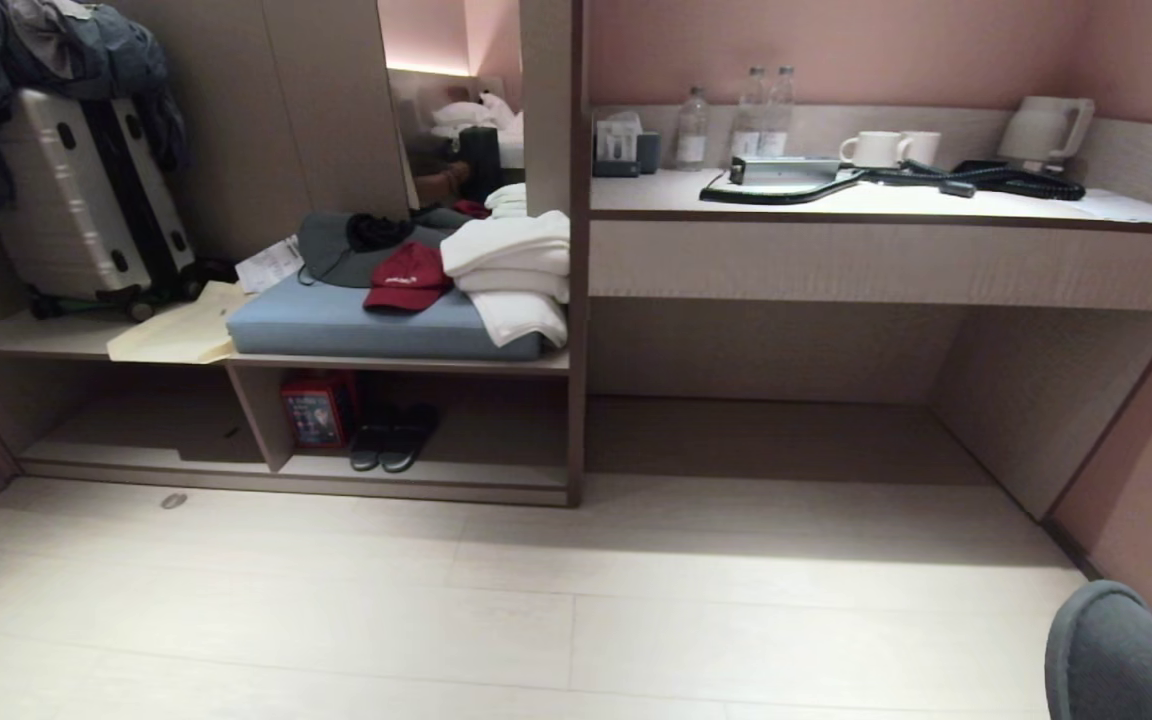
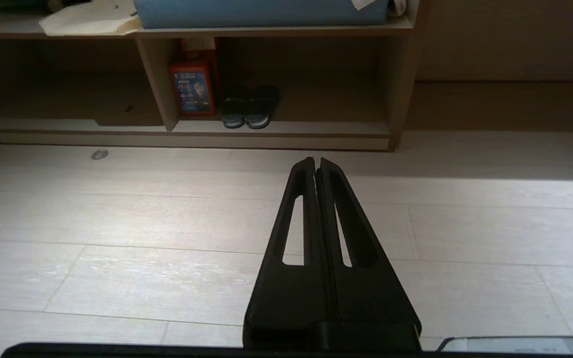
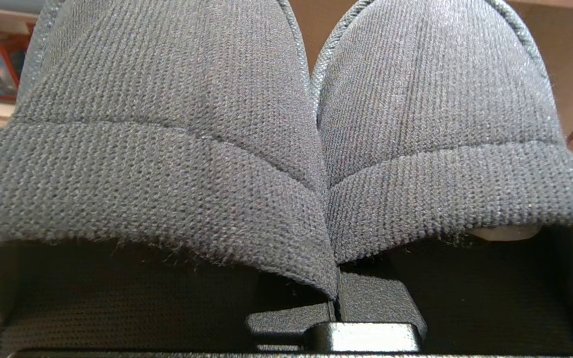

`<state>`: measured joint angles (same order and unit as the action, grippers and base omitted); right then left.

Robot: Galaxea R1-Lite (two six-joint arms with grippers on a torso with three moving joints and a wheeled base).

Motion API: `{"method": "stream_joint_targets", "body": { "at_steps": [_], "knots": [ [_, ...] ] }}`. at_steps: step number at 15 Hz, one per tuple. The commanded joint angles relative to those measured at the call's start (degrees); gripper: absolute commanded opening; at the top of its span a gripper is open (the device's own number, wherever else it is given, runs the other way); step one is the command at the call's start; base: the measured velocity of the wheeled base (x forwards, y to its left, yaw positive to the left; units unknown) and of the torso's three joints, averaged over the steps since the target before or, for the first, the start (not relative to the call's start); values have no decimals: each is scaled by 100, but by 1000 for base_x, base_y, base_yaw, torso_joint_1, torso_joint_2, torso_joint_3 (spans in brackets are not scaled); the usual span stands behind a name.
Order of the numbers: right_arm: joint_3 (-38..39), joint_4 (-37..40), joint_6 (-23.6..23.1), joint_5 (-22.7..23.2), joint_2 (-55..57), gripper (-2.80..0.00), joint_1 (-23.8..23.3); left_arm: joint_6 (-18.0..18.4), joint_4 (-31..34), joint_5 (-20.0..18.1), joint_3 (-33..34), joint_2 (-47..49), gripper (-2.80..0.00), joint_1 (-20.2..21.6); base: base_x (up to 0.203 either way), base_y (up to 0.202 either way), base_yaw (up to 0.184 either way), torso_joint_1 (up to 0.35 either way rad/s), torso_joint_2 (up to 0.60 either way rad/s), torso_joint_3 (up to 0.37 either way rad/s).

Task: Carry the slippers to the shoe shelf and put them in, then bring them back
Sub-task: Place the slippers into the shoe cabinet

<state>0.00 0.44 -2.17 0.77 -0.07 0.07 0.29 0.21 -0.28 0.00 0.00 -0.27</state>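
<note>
Slippers [image 3: 286,124] gripped together in right pincer [image 3: 336,303], jaws pinched tight on inner edges where pair meets; toes poke into lower right corner of head view. Shoe shelf [image 1: 416,472] at centre left of head view, well apart across floor. Carry judged in early stage: approach, placing in shelf, return all left. Left pincer [image 2: 316,161] closed, empty, above floor. Slippers: grey-blue knit fabric, soft, rounded, wide band, stitched rim. Dark sandals [image 1: 394,437] already in shelf.
</note>
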Motion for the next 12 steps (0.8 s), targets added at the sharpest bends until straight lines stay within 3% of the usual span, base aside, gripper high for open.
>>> {"method": "stream_joint_targets", "body": {
  "at_steps": [1, 12],
  "knots": [
    [9, 0, -3, 2, -10, -280, 1, -6, -3, 2, 9, 0, -280, 0, 0, 200, -1, 2, -1, 2],
    [9, 0, -3, 2, -10, -280, 1, -29, -3, 11, 9, 0, -280, 0, 0, 194, -1, 4, 0, 2]
  ]
}}
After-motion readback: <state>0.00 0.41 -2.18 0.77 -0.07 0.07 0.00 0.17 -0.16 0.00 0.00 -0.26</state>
